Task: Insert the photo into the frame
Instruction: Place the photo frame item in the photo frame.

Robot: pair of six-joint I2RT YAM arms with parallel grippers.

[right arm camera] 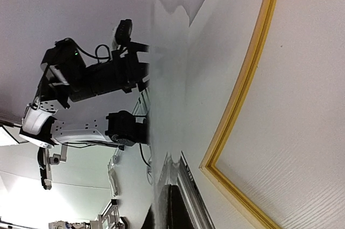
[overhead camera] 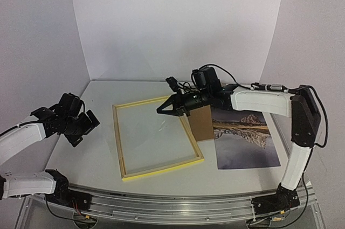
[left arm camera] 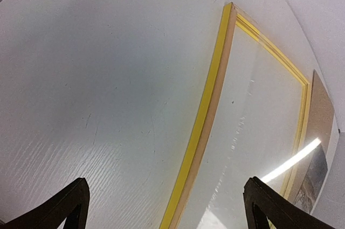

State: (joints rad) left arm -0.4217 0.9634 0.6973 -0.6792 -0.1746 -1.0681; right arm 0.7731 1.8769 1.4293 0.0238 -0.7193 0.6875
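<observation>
The frame (overhead camera: 156, 137) lies flat mid-table, with thin yellow edges and a glossy pane inside. The photo (overhead camera: 245, 140), a mountain mirrored in a lake, lies face up to its right. My left gripper (overhead camera: 86, 125) hangs open just left of the frame. In the left wrist view its fingers (left arm camera: 70, 207) straddle the frame's left edge (left arm camera: 207, 105) with nothing between them. My right gripper (overhead camera: 160, 110) hovers over the frame's far right part, pointing left, with its black fingers (right arm camera: 168, 207) pressed together. A pale hazy band rises from them. I cannot tell whether it is a thin sheet.
A brown backing board (overhead camera: 200, 123) sits between the frame's right edge and the photo, under the right arm's wrist. White backdrop walls close the back and both sides. A metal rail (overhead camera: 172, 199) runs along the near edge.
</observation>
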